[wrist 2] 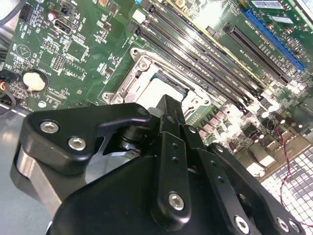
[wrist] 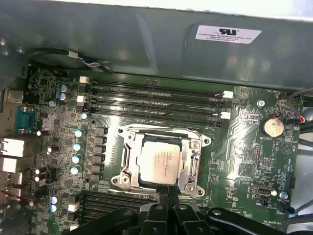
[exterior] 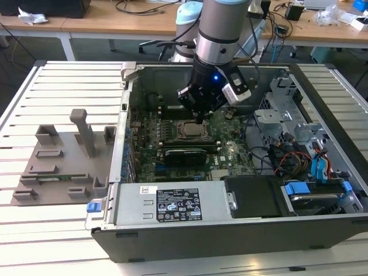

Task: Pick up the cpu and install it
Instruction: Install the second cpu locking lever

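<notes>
The cpu, a small square chip with a pale silver top, lies flat inside the metal-framed socket on the green motherboard. It also shows in the exterior view and in the second wrist view. My gripper hangs just above the socket's edge, inside the open computer case. In both wrist views its black fingers meet at the tip, shut with nothing between them. The tip stands at the socket frame's rim, beside the chip.
A grey fixture plate with upright posts lies outside the case on the exterior view's left. The case wall, power supply, drive cage and loose cables surround the board. Memory slots run beside the socket.
</notes>
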Robot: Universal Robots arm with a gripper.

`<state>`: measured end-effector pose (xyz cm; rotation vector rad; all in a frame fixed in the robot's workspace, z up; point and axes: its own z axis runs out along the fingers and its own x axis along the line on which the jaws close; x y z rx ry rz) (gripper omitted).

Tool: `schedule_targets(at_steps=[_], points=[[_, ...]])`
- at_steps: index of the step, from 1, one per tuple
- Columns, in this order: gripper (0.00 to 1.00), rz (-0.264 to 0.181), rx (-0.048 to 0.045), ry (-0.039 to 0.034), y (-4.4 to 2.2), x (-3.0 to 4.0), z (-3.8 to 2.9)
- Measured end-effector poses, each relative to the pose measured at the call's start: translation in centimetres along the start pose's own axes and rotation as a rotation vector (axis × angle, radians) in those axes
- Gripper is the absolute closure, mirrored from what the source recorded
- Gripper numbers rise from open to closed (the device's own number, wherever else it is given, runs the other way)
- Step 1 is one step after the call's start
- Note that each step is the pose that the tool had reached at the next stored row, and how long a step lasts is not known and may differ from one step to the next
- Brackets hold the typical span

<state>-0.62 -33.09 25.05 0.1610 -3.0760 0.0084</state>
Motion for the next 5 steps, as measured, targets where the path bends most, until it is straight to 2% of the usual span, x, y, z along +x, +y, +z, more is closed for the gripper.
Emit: schedule_targets(at_steps=[5], points=[[0.89,0.000,0.0002,0.0001,0.00,0.00,-0.03]])
